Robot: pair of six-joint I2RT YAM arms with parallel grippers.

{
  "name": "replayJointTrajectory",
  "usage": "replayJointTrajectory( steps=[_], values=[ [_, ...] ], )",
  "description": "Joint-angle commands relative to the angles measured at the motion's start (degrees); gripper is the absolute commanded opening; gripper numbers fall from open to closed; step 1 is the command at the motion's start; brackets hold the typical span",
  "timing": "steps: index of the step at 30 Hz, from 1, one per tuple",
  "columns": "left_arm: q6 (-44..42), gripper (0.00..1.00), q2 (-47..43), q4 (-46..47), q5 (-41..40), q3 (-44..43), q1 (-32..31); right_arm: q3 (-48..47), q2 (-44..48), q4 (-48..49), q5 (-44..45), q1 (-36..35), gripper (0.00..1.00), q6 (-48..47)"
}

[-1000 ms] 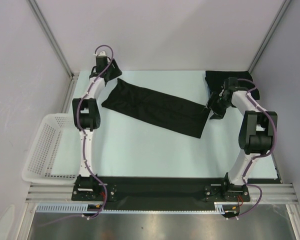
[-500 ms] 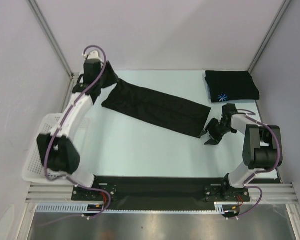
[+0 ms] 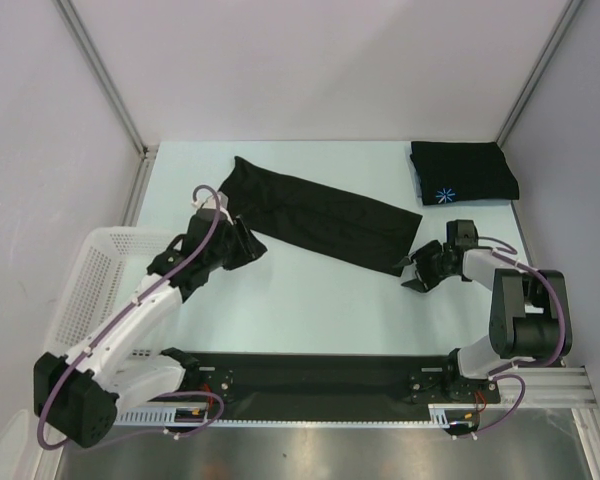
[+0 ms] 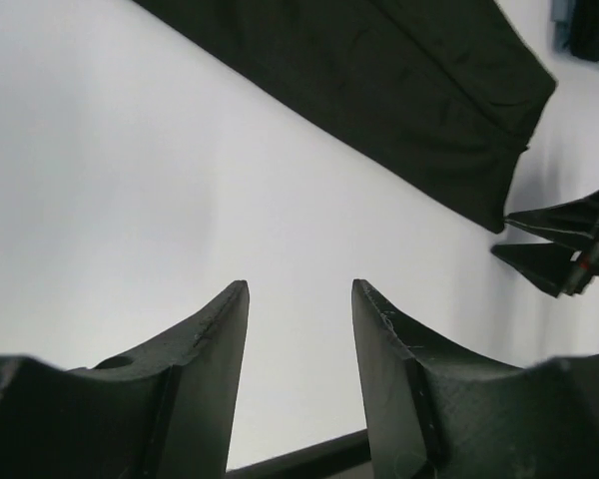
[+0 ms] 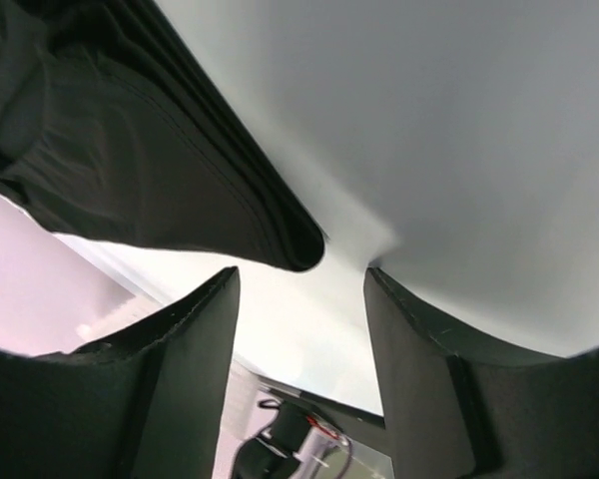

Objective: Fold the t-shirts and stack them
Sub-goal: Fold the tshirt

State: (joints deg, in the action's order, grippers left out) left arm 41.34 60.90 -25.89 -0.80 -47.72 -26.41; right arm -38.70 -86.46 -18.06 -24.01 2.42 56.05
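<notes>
Two tools, the left tool and right tool, stand spread and empty. A black t-shirt lies on the tabletop.

Matt black cloth t-shirts, smooth table, white plastic basket

We find a pale, matt tabletop beneath and ahead of the fingers of the left gripper and the right gripper. Beyond the fingertips, plain pale-grey wall panels close off the far side and both flanks. They meet at slanted aluminium frame posts. Outboard of the left gripper's fingers, a white plastic mesh basket sits at the table's edge. Behind the fingers, along the near edge, we note a flat black base plate, a ribbed aluminium rail and a brushed metal sheet. Lighting is even and diffuse, and shadows are soft.
</notes>
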Motion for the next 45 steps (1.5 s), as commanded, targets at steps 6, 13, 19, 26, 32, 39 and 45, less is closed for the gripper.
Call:
replayJointTrajectory(
  steps=[6, 13, 19, 26, 32, 39, 45],
  values=[
    [6.65, 0.51, -5.80, -0.39, 2.82, 2.11, -1.18, 1.69, -3.37, 6.38, 6.34, -0.04, 0.49, 5.82],
    [4.89, 0.53, -6.06, -1.97, 1.50, -0.44, -1.10, 3.97, -3.46, 7.34, 6.08, -1.45, 0.23, 6.17],
    [4.45, 0.53, -5.27, -2.59, 0.97, -3.42, -1.10, 8.37, -1.44, 7.35, 5.73, -2.24, 0.00, 4.34],
    [3.92, 0.54, -6.41, -3.90, -2.19, -3.43, -1.10, 15.31, 9.44, 1.28, 8.88, -11.63, 0.00, 3.62],
    [1.73, 0.56, -5.01, -1.98, -5.09, -2.11, -0.66, 22.78, 28.43, -3.72, 13.71, -27.18, 0.00, 16.51],
    [-0.47, 0.56, 1.75, 4.17, -5.44, -1.93, 2.68, 24.46, 38.91, -6.99, 23.38, -55.64, 0.00, 21.38],
    [-1.70, 0.57, 8.17, 5.15, -5.27, -5.88, 6.11, 18.76, 26.36, -2.94, 29.99, -76.14, 0.18, 19.80]
  ],
)
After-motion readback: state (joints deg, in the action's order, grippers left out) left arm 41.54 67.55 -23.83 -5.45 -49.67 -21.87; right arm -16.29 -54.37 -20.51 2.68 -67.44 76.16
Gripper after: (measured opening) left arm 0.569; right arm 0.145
